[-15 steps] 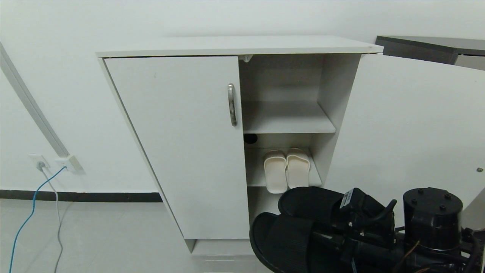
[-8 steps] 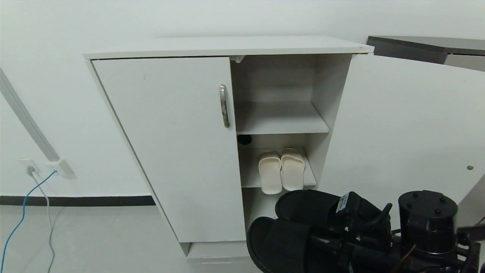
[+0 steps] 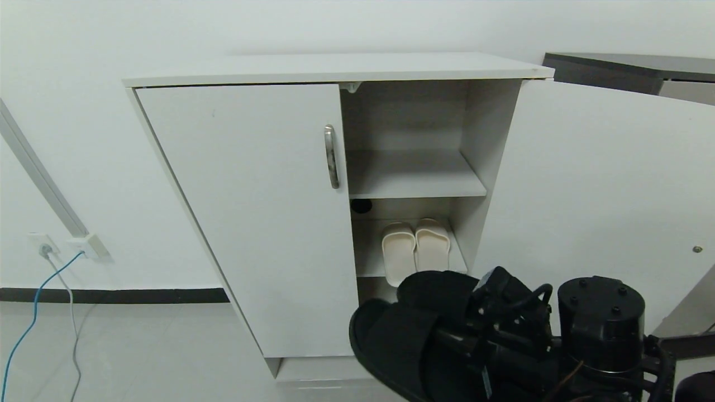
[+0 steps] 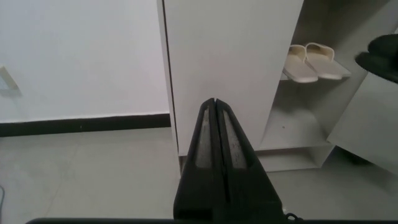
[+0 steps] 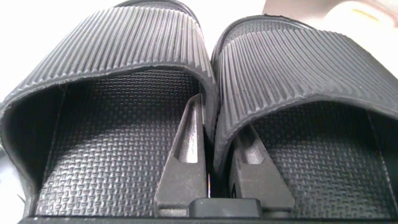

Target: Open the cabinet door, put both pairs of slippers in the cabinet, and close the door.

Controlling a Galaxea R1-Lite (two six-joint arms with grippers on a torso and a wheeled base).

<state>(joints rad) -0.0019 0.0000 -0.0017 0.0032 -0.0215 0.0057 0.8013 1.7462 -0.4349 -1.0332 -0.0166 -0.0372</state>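
A white cabinet (image 3: 335, 67) stands against the wall, its right door (image 3: 603, 190) swung open and its left door (image 3: 251, 223) closed. A pair of white slippers (image 3: 416, 248) lies side by side on the middle shelf, also seen as the white slippers (image 4: 314, 61). In front of the open side, low down, hangs a pair of black slippers (image 3: 408, 335). My right gripper (image 5: 211, 165) is shut on the adjoining inner walls of the black slippers (image 5: 205, 74). My left gripper (image 4: 215, 106) is shut on nothing, low over the floor before the closed door.
The upper shelf (image 3: 413, 176) and the bottom compartment (image 4: 292, 134) hold nothing. A metal handle (image 3: 331, 156) sits on the closed door. Wall sockets with a blue cable (image 3: 33, 296) are at the left. A dark desk (image 3: 625, 67) stands behind the open door.
The camera shifted a little at first. Since then my right arm has carried the black slippers leftward and slightly up, closer to the cabinet's open side.
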